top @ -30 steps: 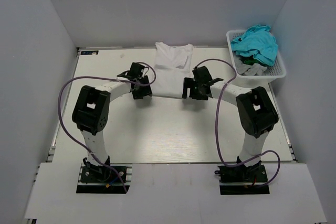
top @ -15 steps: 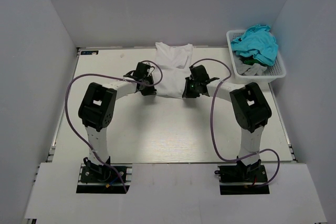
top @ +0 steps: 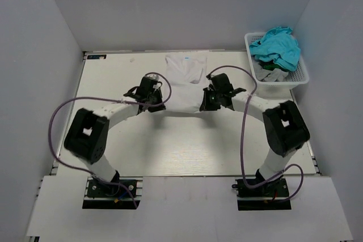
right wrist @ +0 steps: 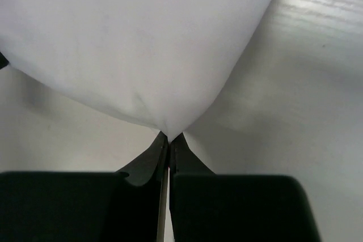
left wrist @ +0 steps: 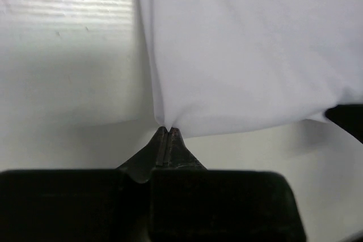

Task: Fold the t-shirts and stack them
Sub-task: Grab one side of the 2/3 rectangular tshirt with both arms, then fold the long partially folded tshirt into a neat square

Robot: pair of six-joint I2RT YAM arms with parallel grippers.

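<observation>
White t-shirt point(top: 184, 80) lies at far centre of the counter point(top: 181, 145), collar end toward the back wall, small blue neck label point(top: 186, 59) showing. Sleeves look already tucked in; cloth reads as a narrow strip.

Left claw point(left wrist: 168, 132): pinched tight on the near left hem corner, cloth fanning out from the tips. Right claw point(right wrist: 169, 138): likewise closed on the near right corner. From both wrist views the hem hangs in a shallow sag between the two pinches, lifted off the counter.

Handling: thin, light, limp cloth. It will drape and crease wherever unsupported, and it slips easily if the pinch catches only an edge. The corners are the right hold; both must travel together or the strip skews.

Judged step: pulling the shirt by its hem toward the front of the counter.

Teal t-shirt point(top: 278, 48) and grey t-shirt point(top: 267, 72) wait heaped in the mesh basket point(top: 302, 77), far right.
</observation>
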